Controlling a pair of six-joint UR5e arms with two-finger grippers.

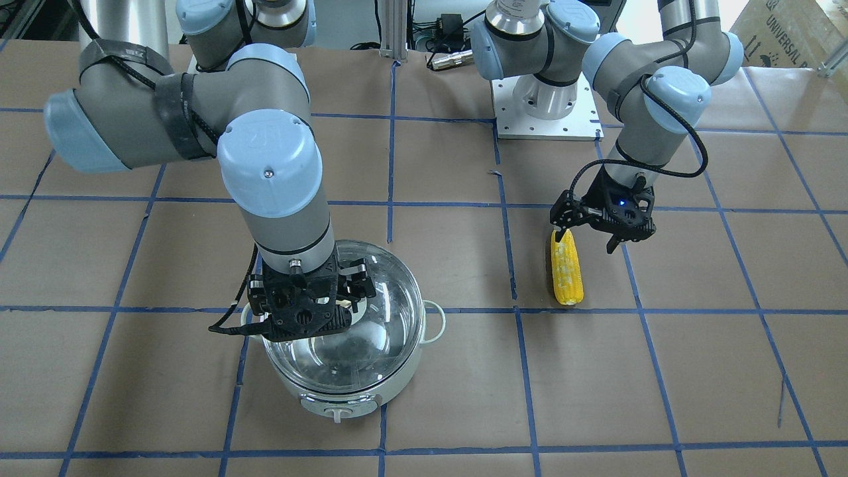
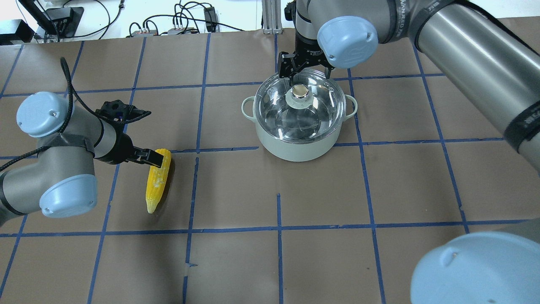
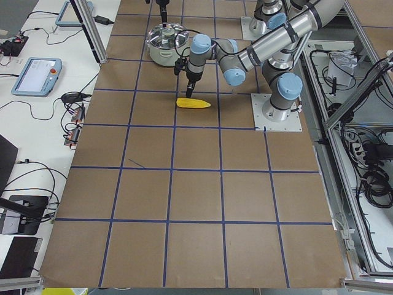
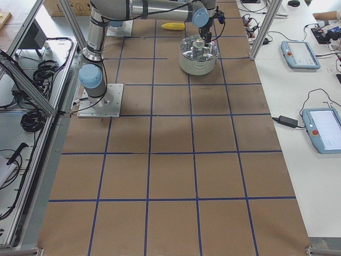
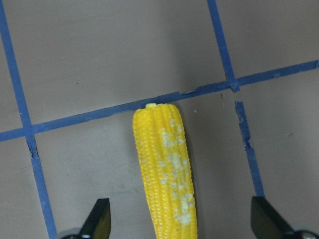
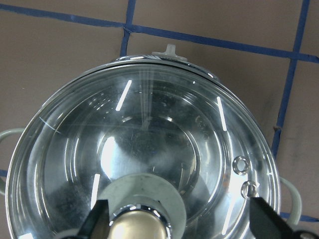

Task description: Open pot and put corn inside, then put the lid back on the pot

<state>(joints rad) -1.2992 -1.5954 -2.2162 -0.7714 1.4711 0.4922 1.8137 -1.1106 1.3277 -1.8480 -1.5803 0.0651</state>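
The pale mint pot [image 2: 295, 147] stands on the table with the clear glass lid [image 2: 320, 112] seated on it. My right gripper [image 2: 304, 78] hangs open just above the lid; in the right wrist view its fingertips [image 6: 97, 219] flank the beige knob [image 6: 139, 221] without touching it. The yellow corn [image 2: 157, 181] lies flat on the paper, apart from the pot. My left gripper [image 1: 586, 240] is open above the corn's thick end; in the left wrist view the corn [image 5: 167, 174] lies between the spread fingertips [image 5: 99, 219], untouched.
The brown paper table top carries a blue tape grid [image 2: 278, 211]. The white arm base plate [image 1: 546, 112] sits at the robot side. Cables and power bricks [image 2: 177, 25] lie along the far edge. Tablets [image 4: 298, 53] rest on the side benches.
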